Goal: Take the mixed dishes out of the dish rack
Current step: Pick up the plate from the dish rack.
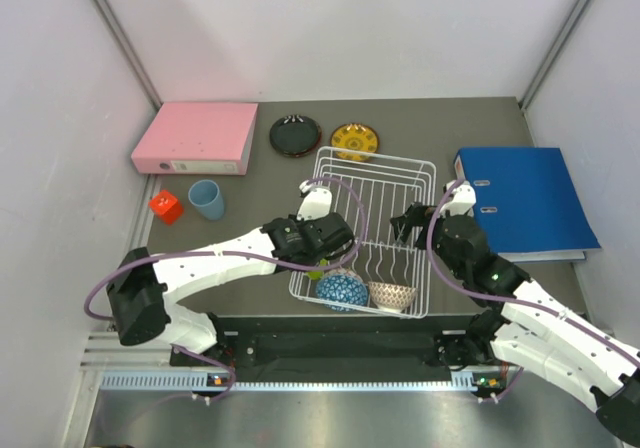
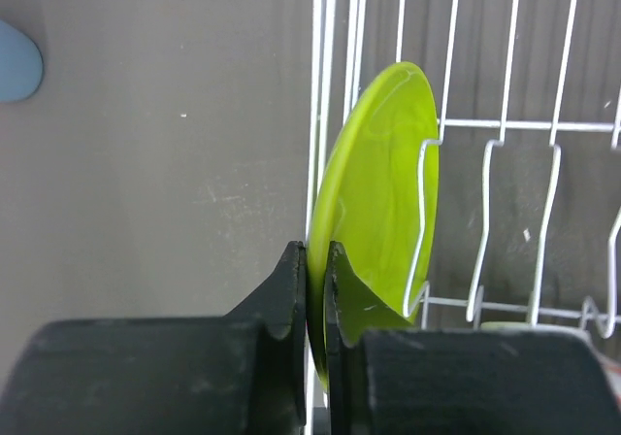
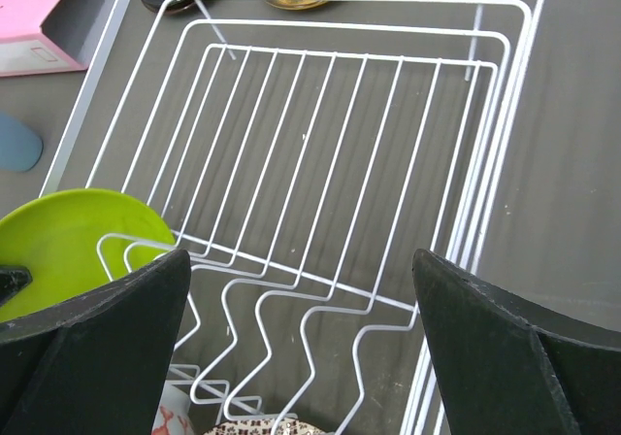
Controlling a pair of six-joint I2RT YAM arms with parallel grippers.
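The white wire dish rack stands mid-table. My left gripper is shut on the rim of the lime green plate, which stands on edge at the rack's left wall. The plate also shows in the right wrist view. My right gripper is open and empty above the rack's right part. The blue patterned bowl and the beige patterned bowl sit in the rack's near end. The pale blue cup, black plate and yellow patterned plate are on the table outside the rack.
A pink binder lies at the back left and a blue binder lies right of the rack. A small red cube sits beside the cup. White walls close in the table on three sides.
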